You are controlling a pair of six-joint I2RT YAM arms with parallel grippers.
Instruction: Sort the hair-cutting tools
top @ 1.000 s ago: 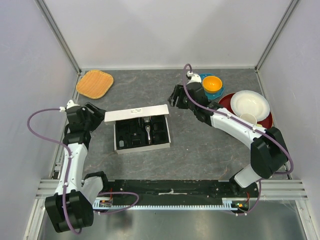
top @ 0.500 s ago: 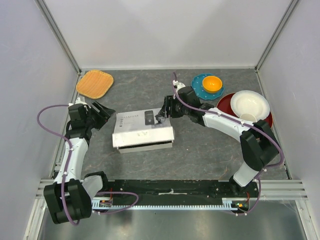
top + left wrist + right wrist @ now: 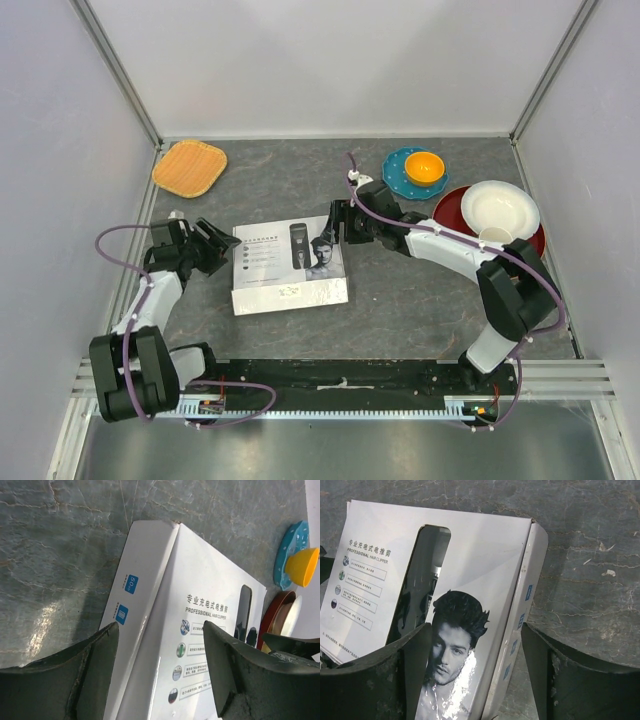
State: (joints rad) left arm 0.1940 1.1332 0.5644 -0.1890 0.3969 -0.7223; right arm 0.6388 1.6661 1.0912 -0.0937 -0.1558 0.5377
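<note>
The white clipper box lies shut on the grey table, its printed lid up. The black-and-silver clipper shows through the lid's window, also in the right wrist view. The comb guards, brush, cable and small bits are hidden inside. My left gripper is open, its fingers either side of the box's left edge, holding nothing. My right gripper is open at the box's far right corner, its fingers either side of the right edge, holding nothing.
An orange woven mat lies at the back left. A teal plate with an orange bowl sits at the back right. A red plate bears a white bowl, with a white cup beside it. White walls close in the table.
The box lid has gone from standing open to lying flat over the black tray. Both grippers have moved in and down to the box's left and right edges.
</note>
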